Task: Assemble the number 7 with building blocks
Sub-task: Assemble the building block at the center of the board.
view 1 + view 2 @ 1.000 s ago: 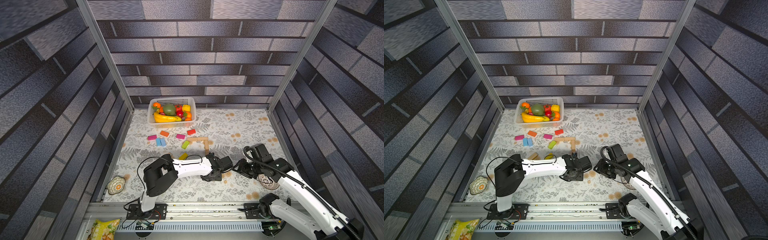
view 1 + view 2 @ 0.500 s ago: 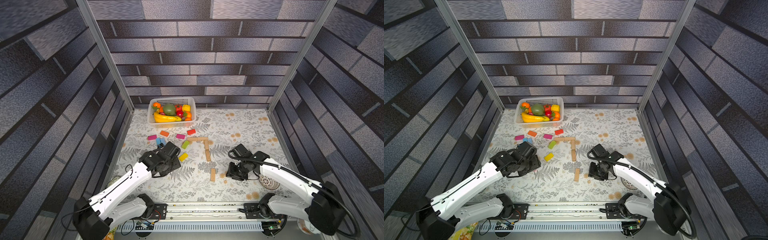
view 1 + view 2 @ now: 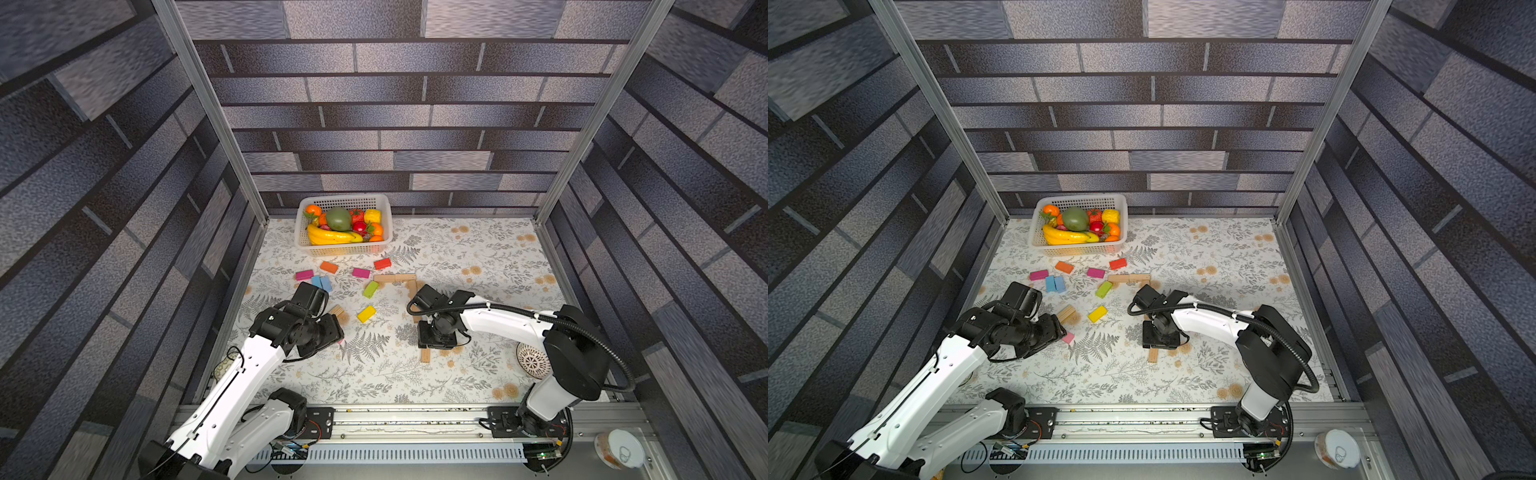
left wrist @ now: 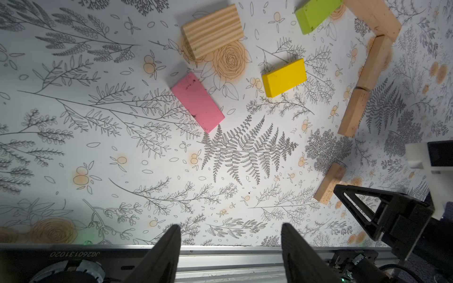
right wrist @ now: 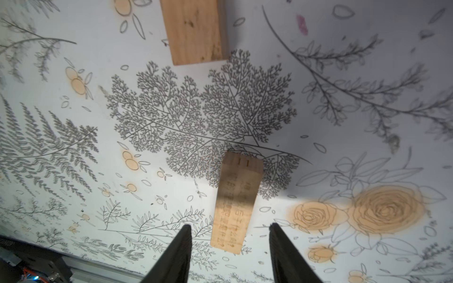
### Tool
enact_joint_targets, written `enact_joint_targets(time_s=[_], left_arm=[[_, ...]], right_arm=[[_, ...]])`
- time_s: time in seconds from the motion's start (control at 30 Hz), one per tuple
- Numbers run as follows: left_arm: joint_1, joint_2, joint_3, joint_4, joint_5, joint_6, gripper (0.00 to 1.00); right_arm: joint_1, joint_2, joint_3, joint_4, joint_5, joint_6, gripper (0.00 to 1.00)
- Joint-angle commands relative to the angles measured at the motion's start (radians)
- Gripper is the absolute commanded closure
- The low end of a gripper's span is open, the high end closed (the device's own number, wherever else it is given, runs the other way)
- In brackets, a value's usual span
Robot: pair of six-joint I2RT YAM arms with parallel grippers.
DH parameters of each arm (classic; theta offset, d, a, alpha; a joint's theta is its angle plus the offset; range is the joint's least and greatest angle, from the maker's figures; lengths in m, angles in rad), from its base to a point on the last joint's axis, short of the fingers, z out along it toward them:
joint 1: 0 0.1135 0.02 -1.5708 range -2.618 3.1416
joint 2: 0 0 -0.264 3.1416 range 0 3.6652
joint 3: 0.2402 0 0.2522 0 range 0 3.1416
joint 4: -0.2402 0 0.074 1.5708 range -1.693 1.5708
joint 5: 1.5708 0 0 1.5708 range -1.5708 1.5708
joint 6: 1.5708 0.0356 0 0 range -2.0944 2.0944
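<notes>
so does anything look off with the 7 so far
Yes: the loose tan block lies detached from the stem, a clear gap between them, and slightly out of line. The open right pincer straddles it without touching.

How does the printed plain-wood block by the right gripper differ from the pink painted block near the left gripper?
The plain tan wooden block bears printed characters; the pink painted block is plain apart from dark specks. The tan block's near end lies between the right gripper's open fingers; the pink block lies ahead of the left gripper, outside its fingers. Both are rectangular, rest on the floral tablecloth, ungripped.
</notes>
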Motion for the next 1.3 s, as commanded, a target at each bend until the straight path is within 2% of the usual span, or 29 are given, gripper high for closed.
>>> enact_joint_targets(time_s=[0.0, 0.13, 0.4, 0.6, 0.87, 1.27], left_arm=[[0.018, -0.007, -0.042, 0.014, 0.034, 0.032, 0.33], [0.055, 0.038, -0.061, 0.054, 0.089, 0.066, 0.32], [0.079, 0.071, -0.063, 0.09, 0.12, 0.096, 0.33], [0.08, 0.086, -0.079, 0.116, 0.128, 0.089, 0.33], [0.082, 0.091, -0.064, 0.114, 0.12, 0.089, 0.33], [0.11, 0.093, -0.053, 0.098, 0.119, 0.108, 0.32]], right_arm=[[0.024, 0.021, 0.028, -0.01, 0.021, 0.022, 0.48], [0.055, 0.053, 0.029, -0.02, 0.027, 0.054, 0.5], [0.076, 0.041, -0.009, -0.002, 0.06, 0.097, 0.6], [0.079, 0.044, -0.001, -0.004, 0.086, 0.035, 0.76], [0.071, 0.133, 0.142, -0.079, 0.084, -0.094, 0.77], [0.032, 0.193, 0.201, -0.128, 0.086, -0.105, 0.77]])
